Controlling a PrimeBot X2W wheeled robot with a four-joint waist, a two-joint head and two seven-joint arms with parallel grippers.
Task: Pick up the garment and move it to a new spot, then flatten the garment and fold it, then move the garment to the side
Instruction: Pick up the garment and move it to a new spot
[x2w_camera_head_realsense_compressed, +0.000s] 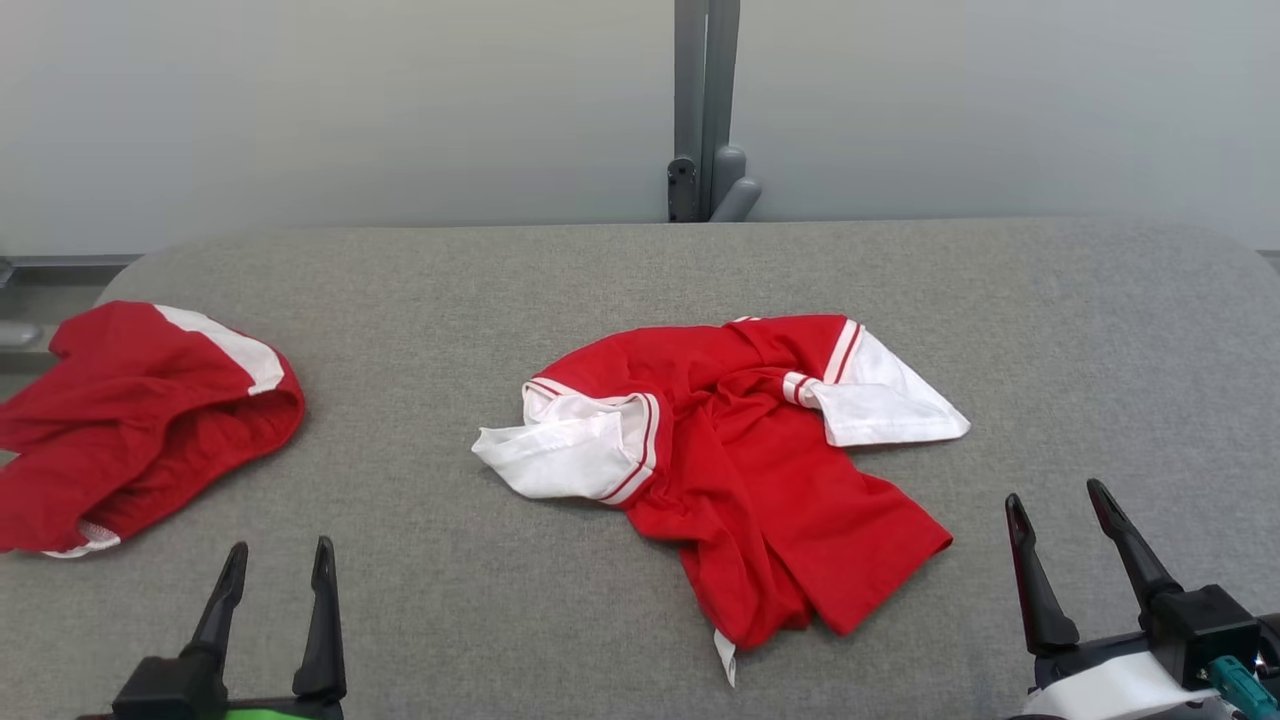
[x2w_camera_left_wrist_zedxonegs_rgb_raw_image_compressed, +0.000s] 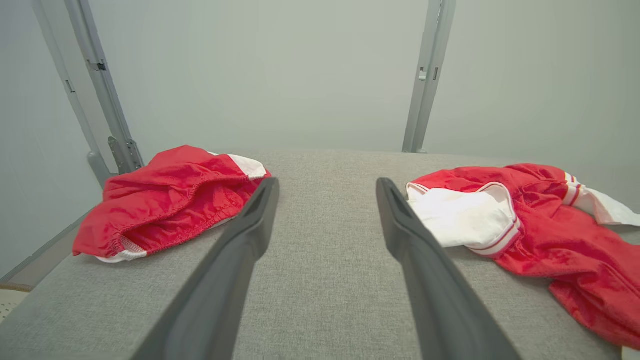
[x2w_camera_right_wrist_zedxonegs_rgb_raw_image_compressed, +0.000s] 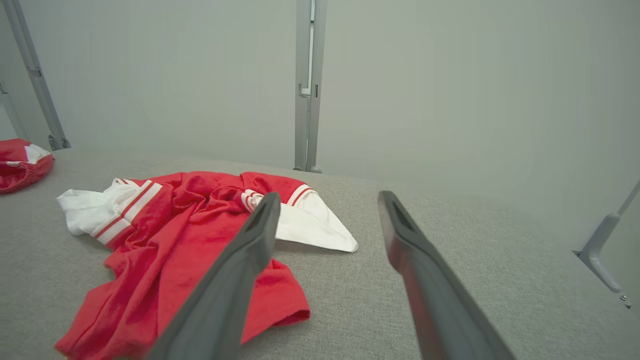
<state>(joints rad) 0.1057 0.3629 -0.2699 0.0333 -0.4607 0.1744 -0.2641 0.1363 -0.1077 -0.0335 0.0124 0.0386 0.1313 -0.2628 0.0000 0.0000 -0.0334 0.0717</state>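
A crumpled red garment (x2w_camera_head_realsense_compressed: 750, 460) with white sleeves lies in the middle of the grey padded table (x2w_camera_head_realsense_compressed: 600, 280); it also shows in the left wrist view (x2w_camera_left_wrist_zedxonegs_rgb_raw_image_compressed: 550, 235) and the right wrist view (x2w_camera_right_wrist_zedxonegs_rgb_raw_image_compressed: 165, 240). My left gripper (x2w_camera_head_realsense_compressed: 280, 548) stands open near the table's front left with nothing between its fingers (x2w_camera_left_wrist_zedxonegs_rgb_raw_image_compressed: 326, 184). My right gripper (x2w_camera_head_realsense_compressed: 1056, 495) stands open at the front right, just right of the garment's lower hem, and its fingers (x2w_camera_right_wrist_zedxonegs_rgb_raw_image_compressed: 328, 196) hold nothing.
A second red piece, shorts (x2w_camera_head_realsense_compressed: 140, 420) with an elastic waist and white trim, lies bunched at the table's left edge (x2w_camera_left_wrist_zedxonegs_rgb_raw_image_compressed: 170, 200). A grey post (x2w_camera_head_realsense_compressed: 705, 110) rises behind the table's far edge against a pale wall.
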